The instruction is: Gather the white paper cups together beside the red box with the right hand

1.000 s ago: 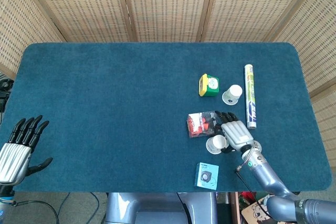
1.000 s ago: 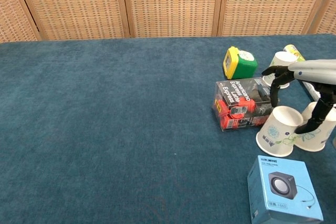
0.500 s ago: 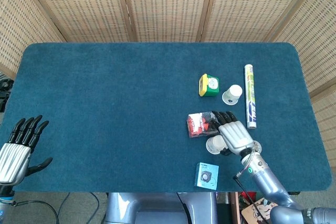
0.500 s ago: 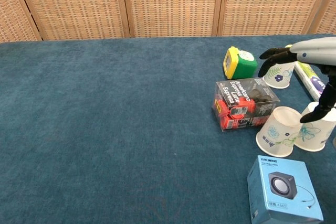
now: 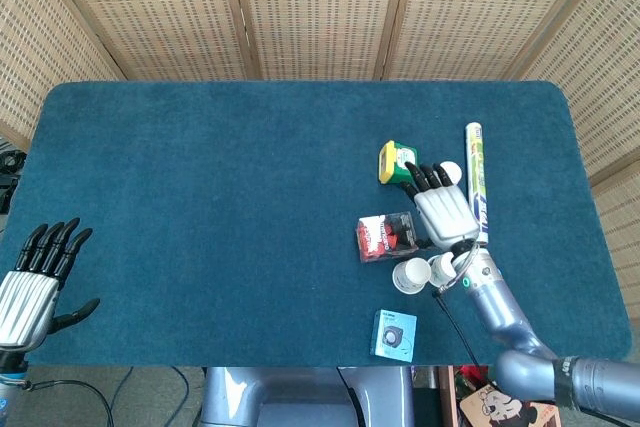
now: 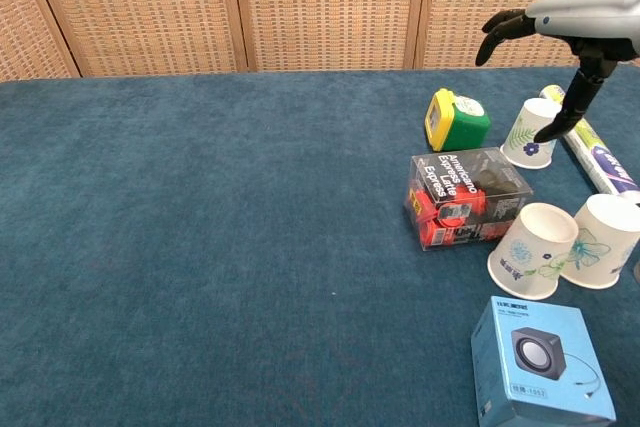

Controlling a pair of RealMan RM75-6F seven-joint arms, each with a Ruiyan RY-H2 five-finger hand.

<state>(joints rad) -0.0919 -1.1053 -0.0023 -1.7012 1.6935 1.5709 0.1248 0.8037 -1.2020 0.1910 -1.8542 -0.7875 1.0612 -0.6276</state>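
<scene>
Two white paper cups (image 6: pixel 530 237) (image 6: pixel 603 242) stand upside down together just right of the clear-cased red box (image 6: pixel 465 197); the head view shows them (image 5: pixel 408 275) (image 5: pixel 440 267) below the red box (image 5: pixel 385 237). A third white cup (image 6: pixel 528 134) stands further back, between the green case and the tube. My right hand (image 6: pixel 575 17) hovers above that cup with fingers spread, holding nothing. In the head view the right hand (image 5: pixel 443 209) covers most of the third cup (image 5: pixel 453 169). My left hand (image 5: pixel 35 277) rests open at the table's near left edge.
A green-and-yellow case (image 6: pixel 455 119) sits behind the red box. A long white tube (image 6: pixel 595 157) lies at the right of the third cup. A light blue speaker box (image 6: pixel 535 362) sits near the front edge, close to the two cups.
My right hand left the two cups beside the red box, rose, and moved back over the third cup. The left hand stayed still.
</scene>
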